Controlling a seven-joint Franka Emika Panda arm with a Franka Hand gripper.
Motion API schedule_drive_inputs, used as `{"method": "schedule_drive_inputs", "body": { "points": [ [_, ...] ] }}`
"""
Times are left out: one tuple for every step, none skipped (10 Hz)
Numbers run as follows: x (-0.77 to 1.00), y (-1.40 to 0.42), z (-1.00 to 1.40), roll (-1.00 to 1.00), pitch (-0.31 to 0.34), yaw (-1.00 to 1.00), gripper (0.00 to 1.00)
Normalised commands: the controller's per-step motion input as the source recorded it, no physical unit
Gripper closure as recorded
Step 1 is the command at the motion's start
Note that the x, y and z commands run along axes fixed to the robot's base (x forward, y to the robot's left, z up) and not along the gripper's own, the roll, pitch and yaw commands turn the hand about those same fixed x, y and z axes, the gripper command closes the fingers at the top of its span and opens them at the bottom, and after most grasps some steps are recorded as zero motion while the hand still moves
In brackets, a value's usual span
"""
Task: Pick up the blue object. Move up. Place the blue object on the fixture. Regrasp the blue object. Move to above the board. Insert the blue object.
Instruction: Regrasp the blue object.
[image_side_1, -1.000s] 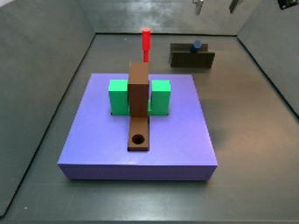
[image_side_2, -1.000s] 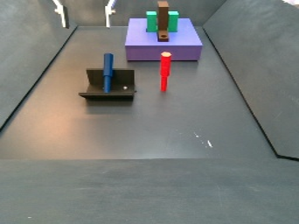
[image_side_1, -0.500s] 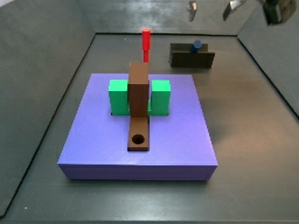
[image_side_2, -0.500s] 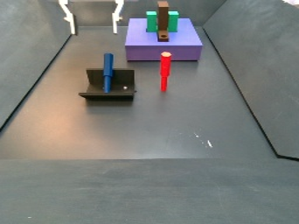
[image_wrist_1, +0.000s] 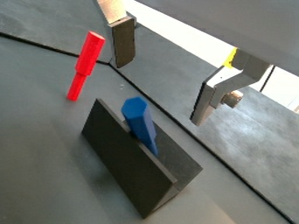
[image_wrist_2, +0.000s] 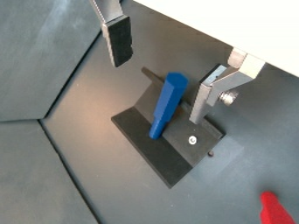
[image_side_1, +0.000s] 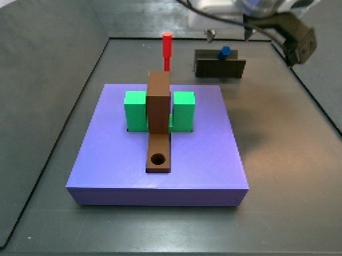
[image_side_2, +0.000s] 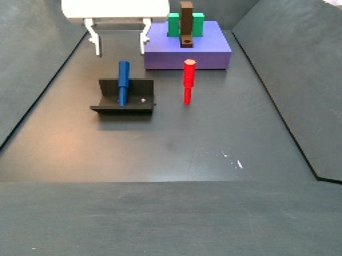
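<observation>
While the hand hangs above it: the blue peg (image_side_2: 123, 81) rests in the fixture (image_side_2: 124, 100), apart from both fingers.
Hand: the hand (image_side_2: 118, 42) is spread wide and holds nothing; in both wrist views its fingers (image_wrist_2: 118, 39) flank the peg with clear space on each side.
Peg's place: on the dark fixture, on the grey floor (image_side_2: 187, 160), well short of the lavender board (image_side_2: 189, 55); the red peg (image_side_2: 189, 80) stands near, beside the fixture.
Long axis: clearly slanted, leaning well over against the fixture's back wall; its flat six-sided top end points up toward the hand, as a wrist view shows (image_wrist_1: 138, 122).
Risk, off-centre descent: if the hand comes down to one side, a finger could strike the peg's top and tip it out of the notch.
Risk, skewed grip: because the peg leans, closing on it could hold it crooked, and it might then jam at the hole in the brown bar (image_side_1: 159, 122).
Risk, red peg: a sideways approach could knock it over.
</observation>
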Motion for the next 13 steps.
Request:
{"method": "schedule_drive_inputs", "body": {
  "points": [
    [0.0,-0.01,-0.27,0.4,0.109,0.16,0.0],
    [0.07,-0.09,-0.21,0.44,0.154,0.15,0.0],
    [0.0,-0.08,-0.27,0.42,0.111,0.14,0.0],
    [0.0,-0.05,-0.12,0.39,0.103,0.12,0.0],
    [0.15,-0.05,-0.1,0.35,0.191,0.11,0.0],
    [0.12,-0.07,-0.11,0.37,0.18,0.15,0.0],
    [0.15,-0.11,-0.06,0.47,0.223,0.19,0.0],
    [0.16,-0.11,-0.05,0.5,0.251,0.16,0.0],
    [0.15,-0.09,-0.1,0.5,0.24,0.14,0.0],
    [0.23,0.0,-0.14,0.41,0.251,0.05,0.0],
    [0.11,0.1,-0.05,0.21,0.231,0.0,0.0],
    [0.0,0.22,0.0,0.0,0.183,-0.03,0.0],
    [0.0,0.25,0.0,0.0,0.077,0.0,0.0]
  ]
}}
